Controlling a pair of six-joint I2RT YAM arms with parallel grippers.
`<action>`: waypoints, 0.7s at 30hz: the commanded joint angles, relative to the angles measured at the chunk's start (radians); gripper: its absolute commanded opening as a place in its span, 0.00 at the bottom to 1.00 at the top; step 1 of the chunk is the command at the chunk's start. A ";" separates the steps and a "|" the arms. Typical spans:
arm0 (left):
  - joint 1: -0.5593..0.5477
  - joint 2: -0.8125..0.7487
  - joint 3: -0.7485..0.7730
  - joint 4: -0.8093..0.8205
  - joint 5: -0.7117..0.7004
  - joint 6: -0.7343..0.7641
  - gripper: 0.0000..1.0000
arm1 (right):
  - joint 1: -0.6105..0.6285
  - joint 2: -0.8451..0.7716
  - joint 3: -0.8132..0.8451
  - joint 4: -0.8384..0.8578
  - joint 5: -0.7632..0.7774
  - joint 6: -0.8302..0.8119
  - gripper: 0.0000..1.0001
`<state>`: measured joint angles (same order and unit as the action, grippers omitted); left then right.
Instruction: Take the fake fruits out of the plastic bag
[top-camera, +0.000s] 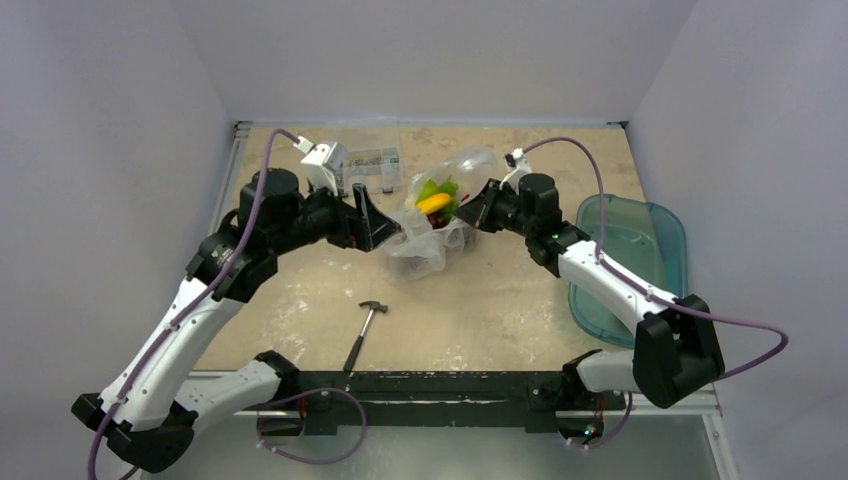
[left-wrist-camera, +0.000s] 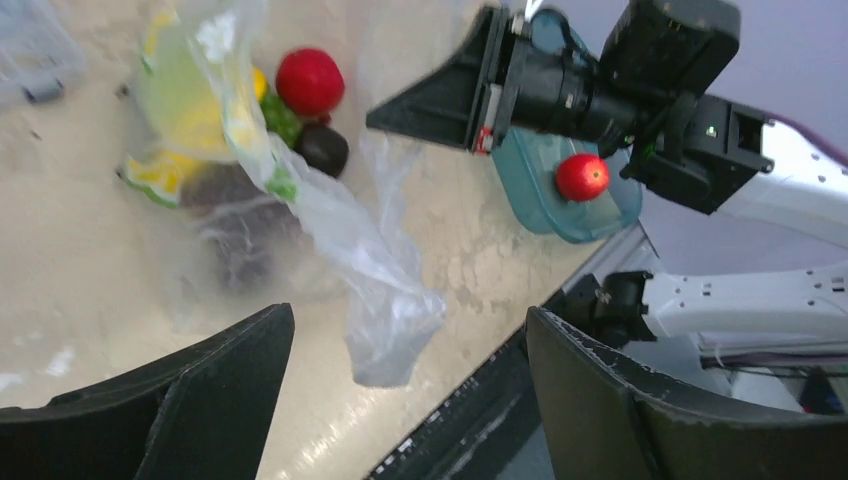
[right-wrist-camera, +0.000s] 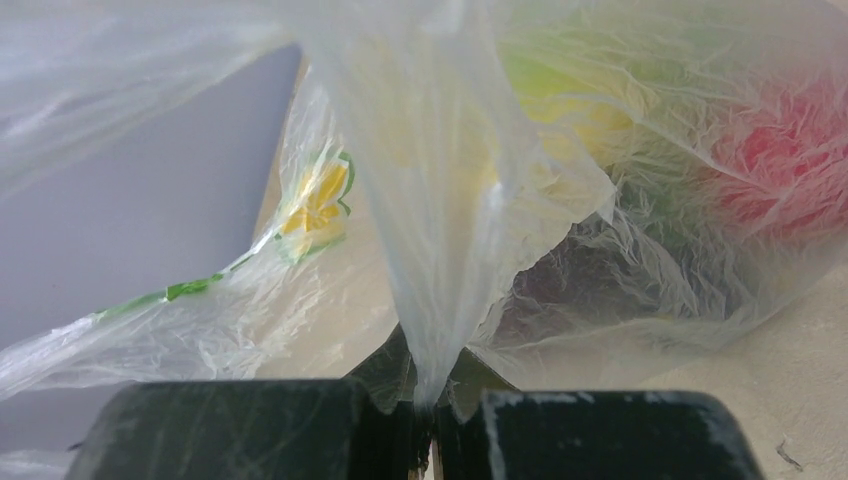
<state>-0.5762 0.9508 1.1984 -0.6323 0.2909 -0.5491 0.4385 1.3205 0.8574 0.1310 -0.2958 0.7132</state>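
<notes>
Left gripper (left-wrist-camera: 408, 312): open, its 2 fingers spread wide and holding nothing, at the left side of the bag.
Right gripper (right-wrist-camera: 432, 410): closed, pinching a gathered fold of the bag's film between its fingertips, at the right side of the bag.
Plastic bag (top-camera: 432, 235): thin, clear and crinkled, with a yellow and green print. It sits mid-table, slightly towards the far side, between the 2 grippers. A loose crumpled end hangs just ahead of the left gripper's gap, untouched by either finger. The bag's underside rests on the table.
Fake fruits in the bag: a yellow banana (top-camera: 435, 203) and green fruit (top-camera: 433, 187) show through the film in the top view. In the right wrist view a red shape (right-wrist-camera: 790, 170) and a dark mass lie behind the film.
Red fruit (left-wrist-camera: 309, 80) and dark plum (left-wrist-camera: 322, 148): close together beside the bag's contents in the left wrist view. Whether they lie in the bag's mouth or just outside it cannot be told.
Teal bin (top-camera: 640, 235): at the right edge of the table, beside the right arm, with 1 small red fruit (left-wrist-camera: 581, 176) lying in it.
Hammer (top-camera: 365, 333): flat on the table, near side, well apart from the bag.
Clear box of small parts (top-camera: 372, 165): far left, behind the left gripper.
</notes>
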 joint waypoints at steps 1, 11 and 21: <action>0.028 0.063 0.152 -0.095 -0.120 0.131 0.88 | 0.002 -0.027 -0.008 0.033 -0.035 -0.046 0.00; 0.129 0.416 0.425 -0.129 -0.015 0.142 0.98 | 0.003 -0.057 -0.005 -0.002 -0.028 -0.083 0.00; 0.134 0.663 0.340 -0.128 0.174 0.134 0.73 | 0.003 -0.094 0.000 -0.044 -0.011 -0.114 0.00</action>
<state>-0.4469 1.6447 1.6150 -0.7605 0.3614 -0.4248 0.4385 1.2755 0.8486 0.1036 -0.3073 0.6361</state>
